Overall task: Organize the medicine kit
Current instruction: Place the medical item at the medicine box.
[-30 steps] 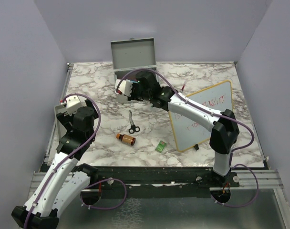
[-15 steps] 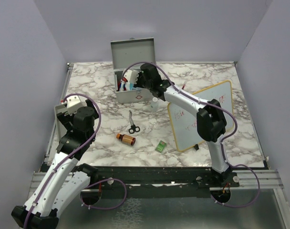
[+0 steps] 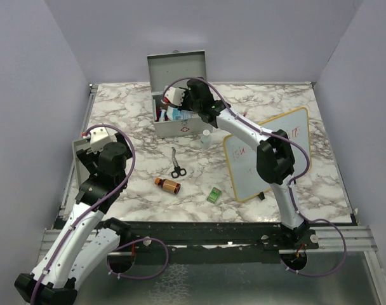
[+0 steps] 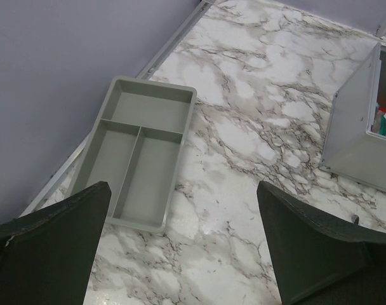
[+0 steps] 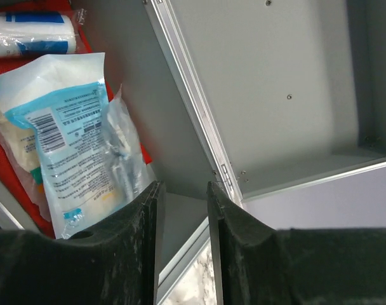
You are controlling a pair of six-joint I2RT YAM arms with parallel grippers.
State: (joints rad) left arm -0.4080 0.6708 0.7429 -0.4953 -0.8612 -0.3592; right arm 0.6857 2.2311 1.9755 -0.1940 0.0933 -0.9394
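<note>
Packing step: my right jaws hung over medicine kit (image 3: 174,129), slightly apart, empty; packet (image 5: 72,121) lay inside. Left jaws wide, empty. Next, I guessed: grab scissors (image 3: 176,166) off desk (image 3: 275,101).

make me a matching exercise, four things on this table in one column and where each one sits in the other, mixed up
1 scissors
2 green packet
3 divided tray
4 medicine kit

a at the far edge, lid open
b by the left wall
c beside the whiteboard, near its lower left corner
d just beyond the orange bottle

Pairs: 1-d, 2-c, 3-b, 4-a
</note>
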